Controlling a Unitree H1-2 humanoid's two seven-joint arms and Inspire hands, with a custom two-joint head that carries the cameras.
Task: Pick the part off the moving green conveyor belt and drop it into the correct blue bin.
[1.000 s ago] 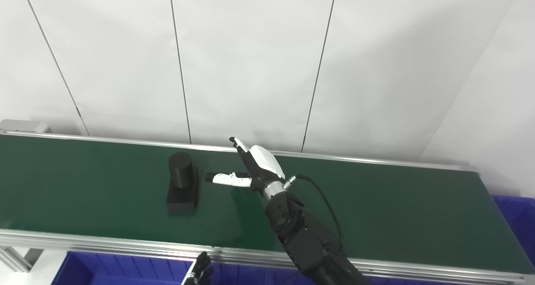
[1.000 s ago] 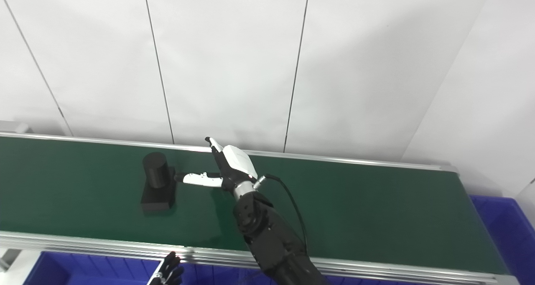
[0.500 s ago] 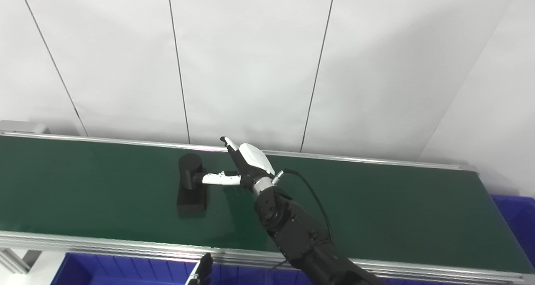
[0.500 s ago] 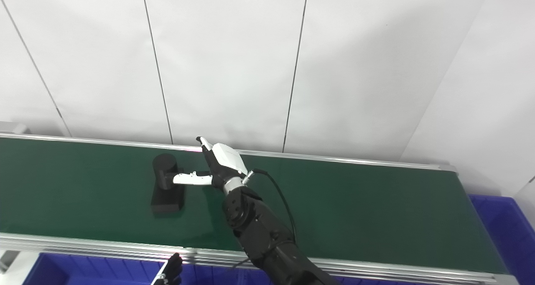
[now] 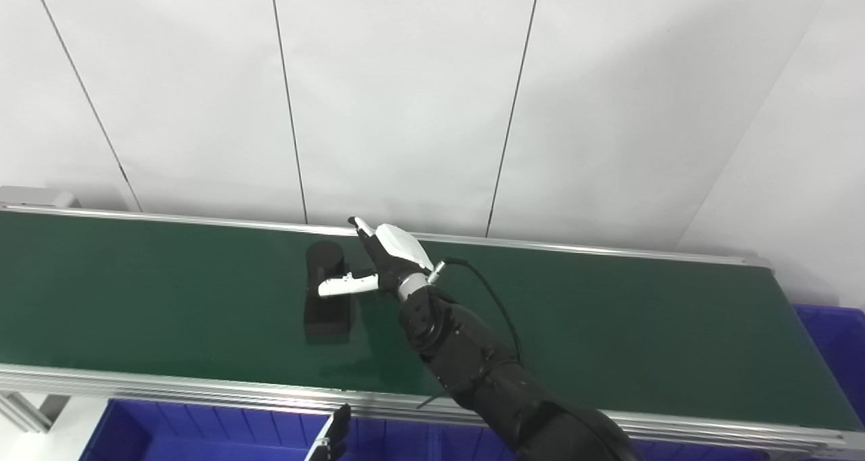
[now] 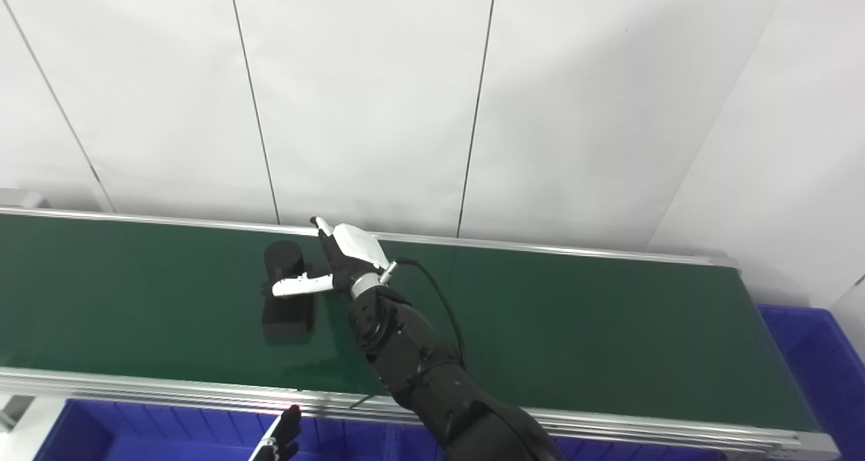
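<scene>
The part [image 5: 328, 316] is black, a short cylinder [image 6: 284, 257] upright on a flat rectangular base, and it rides on the green conveyor belt [image 5: 135, 285] left of centre. My right hand [image 5: 390, 257] reaches over the belt and is open around the cylinder. Its white thumb [image 5: 341, 285] crosses the cylinder's front, and its fingers [image 6: 324, 230] point past the cylinder's right side toward the wall. No closed grip shows. Only the dark fingertips of my left hand [image 5: 332, 434] poke up at the bottom edge, below the belt's near rail.
A blue bin [image 5: 203, 441] lies under the belt's near rail at the bottom left. Another blue bin [image 6: 811, 353] sits past the belt's right end. Aluminium rails [image 5: 169, 393] edge the belt, and a white panelled wall stands behind it.
The part has travelled right along the belt. My right hand has moved left to meet it, so the thumb now lies across the cylinder instead of short of it.
</scene>
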